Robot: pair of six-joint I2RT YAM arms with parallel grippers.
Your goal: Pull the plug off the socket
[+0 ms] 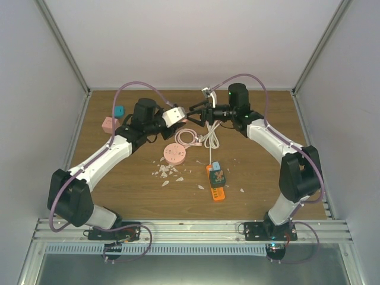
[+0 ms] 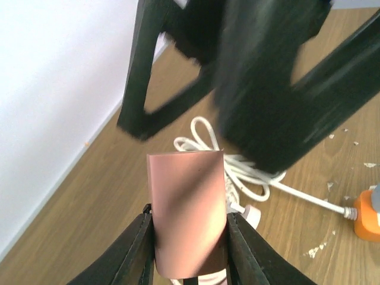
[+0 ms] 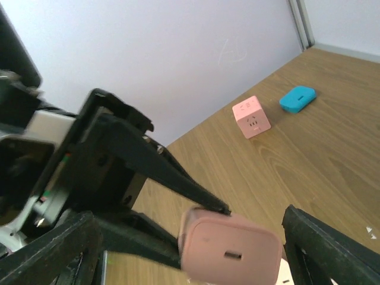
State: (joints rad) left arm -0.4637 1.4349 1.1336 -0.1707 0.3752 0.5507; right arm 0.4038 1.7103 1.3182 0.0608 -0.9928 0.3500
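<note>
Orange power strip (image 1: 217, 185) lies nearest on the tabletop (image 1: 267, 178), with a blue plug (image 1: 216, 167) seated in its far end. Just beyond to the left sits the round pink socket (image 1: 174, 153), and a pink cable (image 1: 187, 137) and a white cable (image 1: 211, 140) lie coiled behind it. Nothing stands in the round socket's face.

Above and beyond the cables the two arms meet. The left gripper (image 2: 189, 217) is clamped on the pink plug block (image 3: 228, 249), holding it in the air, clear of every socket below. The slot in the block's end face looks empty (no lead runs from it). The right gripper (image 3: 189, 217) has its jaws wide apart on either side of the block, touching nothing.

Farthest left rest a pink cube (image 1: 110, 124) and a teal piece (image 1: 119, 110).

The separation itself appears done; what seems left is setting the block down.
</note>
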